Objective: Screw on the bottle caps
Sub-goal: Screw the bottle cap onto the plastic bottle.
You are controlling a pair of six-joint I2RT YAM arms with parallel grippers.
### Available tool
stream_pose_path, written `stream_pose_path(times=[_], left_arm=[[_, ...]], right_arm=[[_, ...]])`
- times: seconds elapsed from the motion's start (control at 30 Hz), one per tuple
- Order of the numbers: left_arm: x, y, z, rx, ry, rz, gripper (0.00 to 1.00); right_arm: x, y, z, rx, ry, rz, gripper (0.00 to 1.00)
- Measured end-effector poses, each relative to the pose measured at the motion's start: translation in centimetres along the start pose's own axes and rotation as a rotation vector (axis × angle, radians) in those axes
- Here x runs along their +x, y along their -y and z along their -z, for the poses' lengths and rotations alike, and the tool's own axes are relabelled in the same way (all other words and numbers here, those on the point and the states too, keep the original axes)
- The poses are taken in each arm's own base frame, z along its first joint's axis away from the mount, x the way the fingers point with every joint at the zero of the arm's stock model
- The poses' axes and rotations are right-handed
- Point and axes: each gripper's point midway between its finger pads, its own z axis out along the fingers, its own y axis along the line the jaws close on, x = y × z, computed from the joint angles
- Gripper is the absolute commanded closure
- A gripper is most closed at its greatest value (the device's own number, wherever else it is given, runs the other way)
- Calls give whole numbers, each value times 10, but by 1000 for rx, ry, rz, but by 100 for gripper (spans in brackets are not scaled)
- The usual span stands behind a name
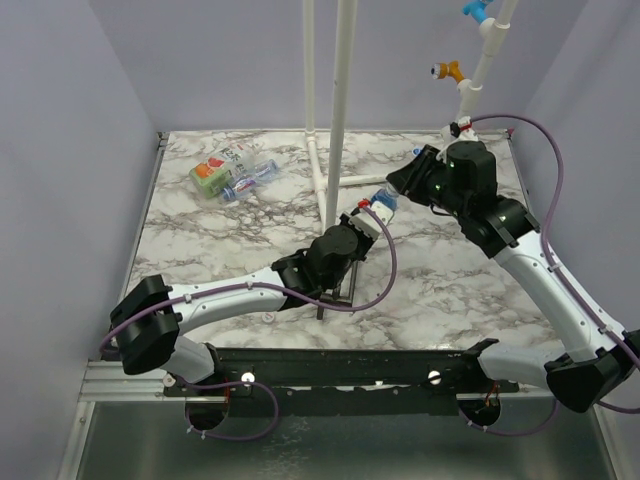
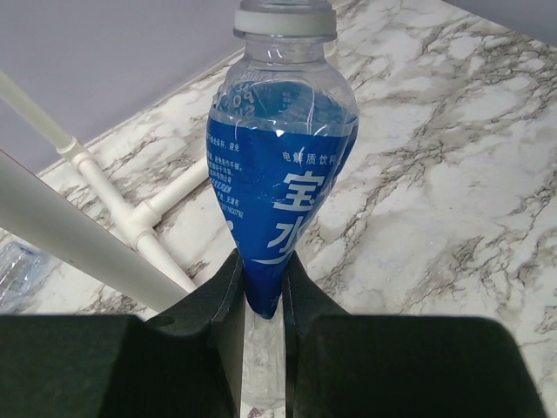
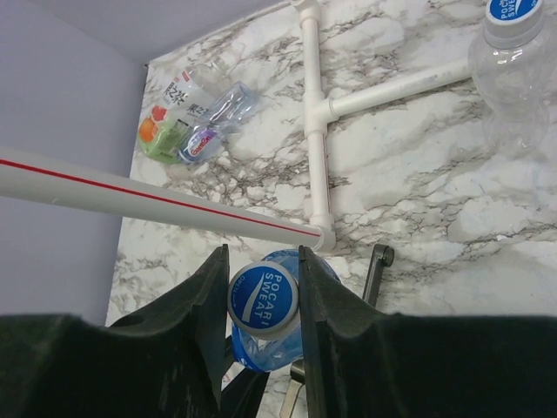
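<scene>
- While the left end effector (image 2: 261, 274) is clenched on the lower end of a blue-labelled bottle (image 2: 278, 174), the right end effector (image 3: 263, 261) sits at that bottle's neck. Both are above the middle of the bench (image 1: 450, 290).
- Left wrist view: the two black fingers (image 2: 222, 305) pinch the bottle wall down to a narrow wedge between them. The label carries white characters. The neck points up.
- A cap (image 3: 263, 296) sits on the neck. Its top is blue with white lettering in the right wrist view, and its rim is pale in the left wrist view. How far it is threaded down cannot be told.
- The right end effector is grasping the cap, with one finger against each side as far as its wrist view shows.
- A second bottle (image 3: 513, 78) is clear, looks upright and has a blue cap on. It is at the far right of the right wrist view, well apart from the held one.
- A heap of bottles (image 1: 232, 172) lies on its side at the far left of the bench, the bottles touching. One of them has a green, orange and red label (image 1: 208, 178).
- White pipes (image 1: 340, 110) rise from a joint on the bench just beside the held bottle. One with a thin red line crosses the right wrist view just past the cap.
- A black tool (image 3: 376, 266) lies on the bench below the held bottle.
</scene>
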Motion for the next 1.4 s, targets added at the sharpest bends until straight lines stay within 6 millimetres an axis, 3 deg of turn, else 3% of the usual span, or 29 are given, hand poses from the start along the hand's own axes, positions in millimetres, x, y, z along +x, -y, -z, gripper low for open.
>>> stream_pose_path(times=[0.17,0.33,0.53,0.73,0.97,1.2,1.4], left_arm=[[0,-1,6,12,23,22,100],[3,-2,14,23,30,42,100],[7,-3,14,23,31,65,100],[12,0,18,65,27,84,100],[12,6,32,285,38,169,100],[25,5,64,503,16,288,100],[14,9,92,658,48,346,100]], right_arm=[[2,-6,5,-1,-21,8,63],[8,-9,6,-11,-53,10,38],[16,-7,8,-8,-84,16,18],[8,-14,20,-47,-58,42,1],[-6,-46,47,-247,-7,168,0],[9,-55,49,-414,-51,292,0],[15,-67,58,-640,-92,347,1]])
